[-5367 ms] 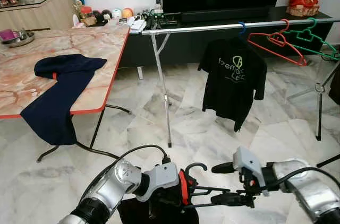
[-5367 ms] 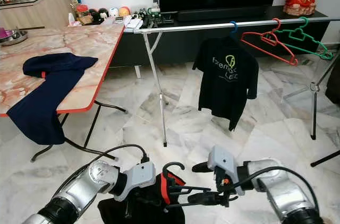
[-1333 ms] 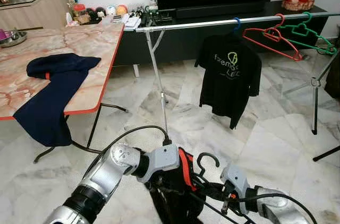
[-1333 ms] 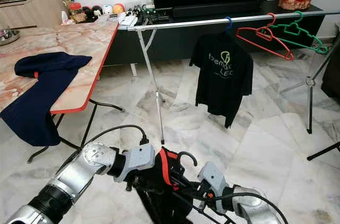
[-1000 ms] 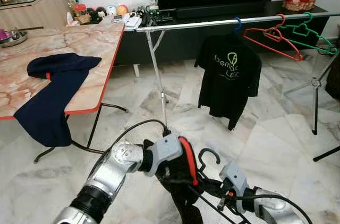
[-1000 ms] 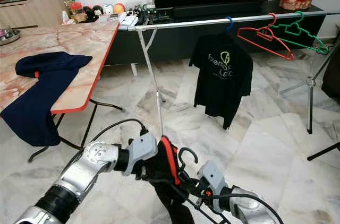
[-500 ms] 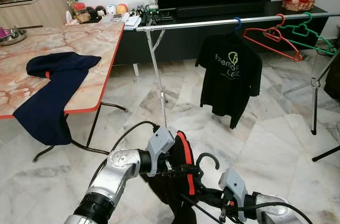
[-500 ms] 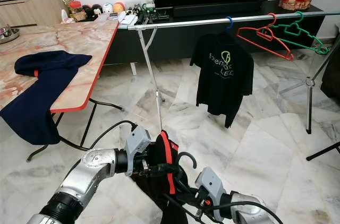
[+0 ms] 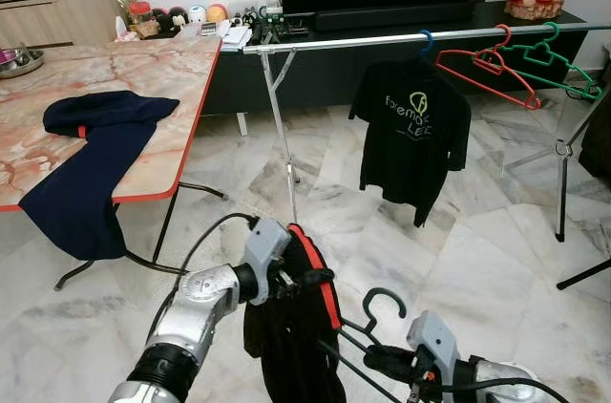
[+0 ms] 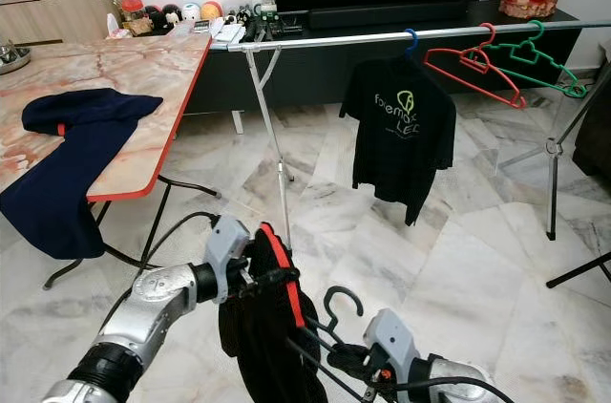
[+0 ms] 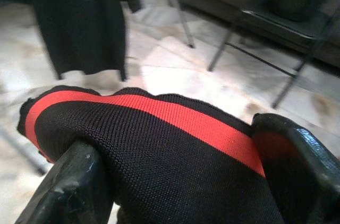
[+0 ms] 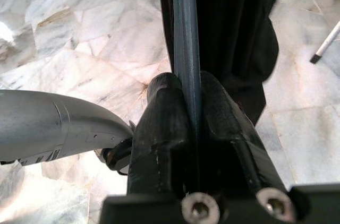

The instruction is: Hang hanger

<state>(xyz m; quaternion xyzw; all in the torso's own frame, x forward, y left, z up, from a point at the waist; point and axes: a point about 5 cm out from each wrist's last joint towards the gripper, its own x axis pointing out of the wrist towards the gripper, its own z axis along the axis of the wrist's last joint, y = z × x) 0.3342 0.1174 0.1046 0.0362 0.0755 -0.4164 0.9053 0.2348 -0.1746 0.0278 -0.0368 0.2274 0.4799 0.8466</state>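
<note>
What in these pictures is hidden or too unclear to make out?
- Black hanger: head views, its lower bar is buried in the black garment.
- Right gripper: right wrist view, the fingertips' ends merge into the dark cloth.
- Left gripper: left wrist view, the garment's collar covers the gap between the fingers.
- Small items on the table's far end: too small.

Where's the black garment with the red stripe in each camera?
Left eye view: garment, lower centre, hanging from left gripper.
Right eye view: garment, lower centre-left.
Left wrist view: garment clamped between fingers.
Right wrist view: garment behind the hanger.
Shared landmark: printed T-shirt on rail.
</note>
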